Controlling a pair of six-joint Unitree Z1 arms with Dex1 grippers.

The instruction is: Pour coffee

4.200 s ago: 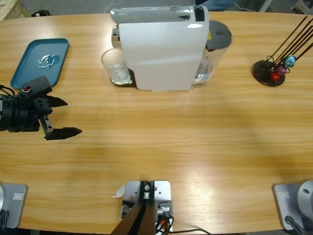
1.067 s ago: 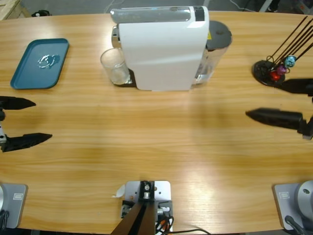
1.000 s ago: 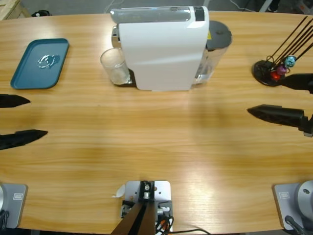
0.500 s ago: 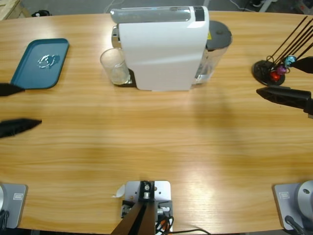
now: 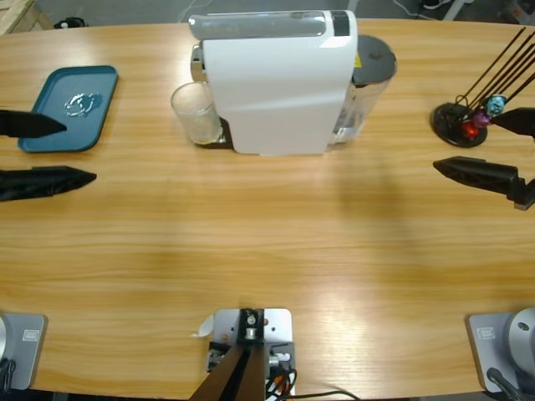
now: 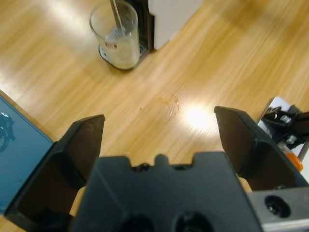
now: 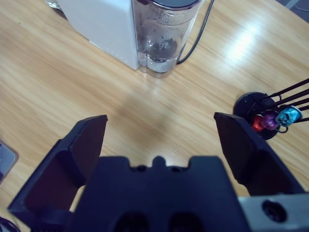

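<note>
The left gripper has swung toward the far side, left gripper (image 5: 48, 150) and right gripper (image 5: 493, 149) spread and empty, so I'd bring the left squarely around the glass tumbler (image 6: 116, 35) under the coffee machine (image 5: 276, 79) spout, pale liquid inside.

A long table (image 5: 276, 242) of pale, glossy wood fills nearly the whole frame, its far edge curving along the top. Beyond that edge a strip of grey floor (image 5: 125, 10) shows, and soft glare brightens the lower middle.
</note>
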